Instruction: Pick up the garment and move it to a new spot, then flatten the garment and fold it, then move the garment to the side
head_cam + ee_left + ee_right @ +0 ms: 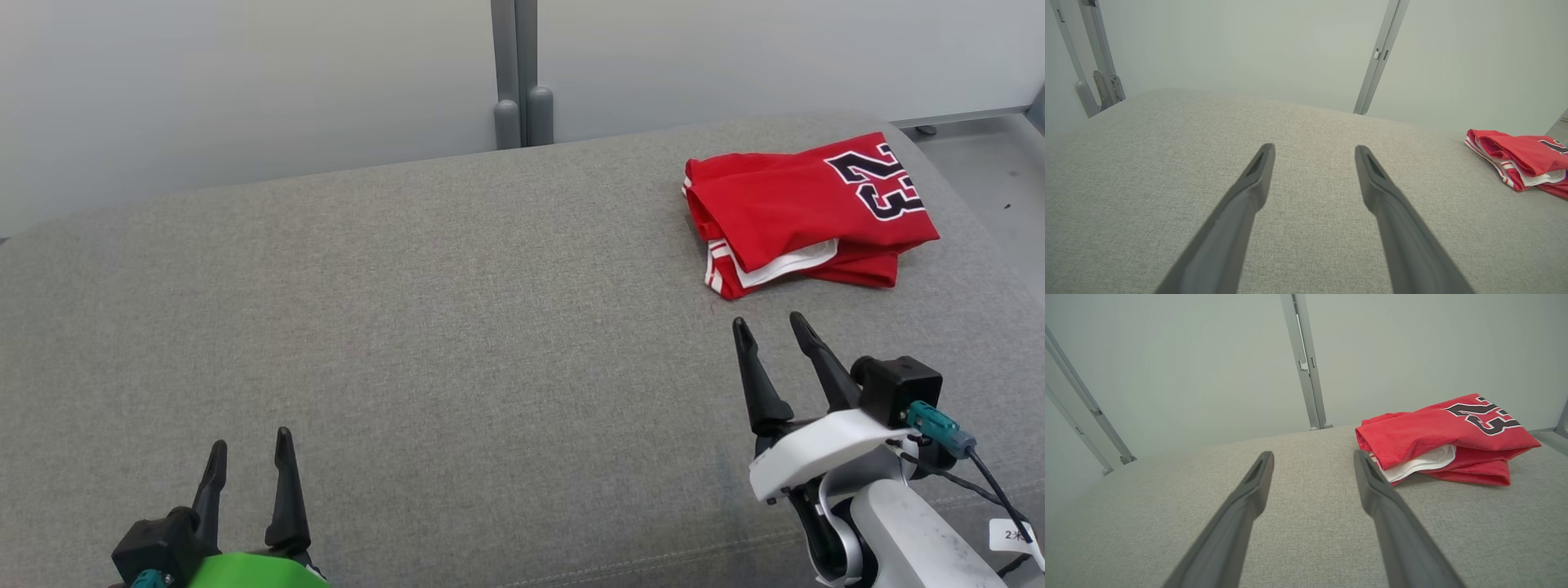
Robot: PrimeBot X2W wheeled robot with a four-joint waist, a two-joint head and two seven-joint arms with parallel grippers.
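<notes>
Your left gripper (251, 438) and right gripper (767, 319) both stood spread, empty. Folded garment (804, 214) lay at cushion's (457, 327) far right, near edge. Risk: pinching top layer alone would undo fold; hard nudge could push it off.

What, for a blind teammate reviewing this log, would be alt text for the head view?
A folded red jersey numbered 23 lies at the far right of a grey cushion. The open right gripper points toward it without touching; the open left gripper sits lower left.
</notes>
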